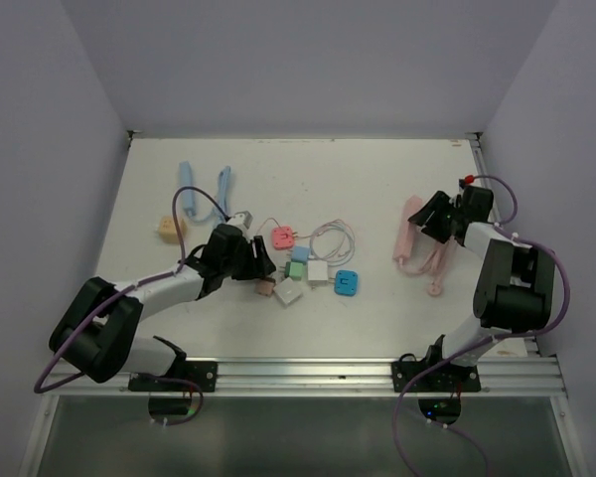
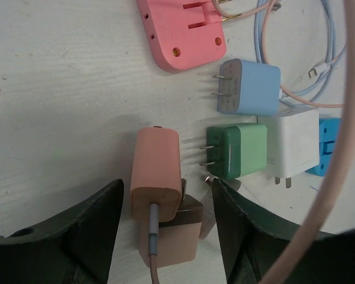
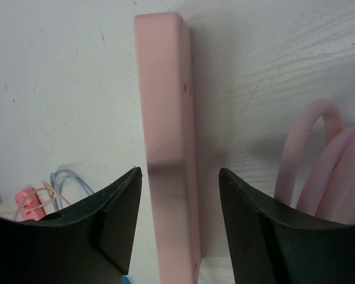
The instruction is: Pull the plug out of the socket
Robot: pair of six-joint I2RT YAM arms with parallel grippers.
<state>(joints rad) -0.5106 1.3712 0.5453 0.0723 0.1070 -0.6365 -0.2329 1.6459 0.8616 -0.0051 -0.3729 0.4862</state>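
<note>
A salmon plug [image 2: 156, 161] with a grey-pink cable is out of a peach socket cube [image 2: 178, 235]; a gap with bare prongs shows between them. In the top view the pair [image 1: 265, 288] lies just in front of my left gripper [image 1: 262, 262]. The left gripper [image 2: 165, 204] is open, one finger on each side of the plug and socket, not touching them. My right gripper [image 3: 178, 195] is open around a long pink power strip [image 3: 167, 136], with gaps on both sides. In the top view the right gripper [image 1: 429, 216] is beside that strip [image 1: 408, 230].
Close to the plug lie a pink adapter [image 2: 183, 32], a blue charger [image 2: 251, 87], a green charger [image 2: 239, 151], a white charger [image 2: 293, 145] and thin cables. A blue socket [image 1: 347, 283] lies right of them. A coiled pink cord [image 3: 334, 171] lies by the strip. Light blue strips [image 1: 189, 189] lie far left.
</note>
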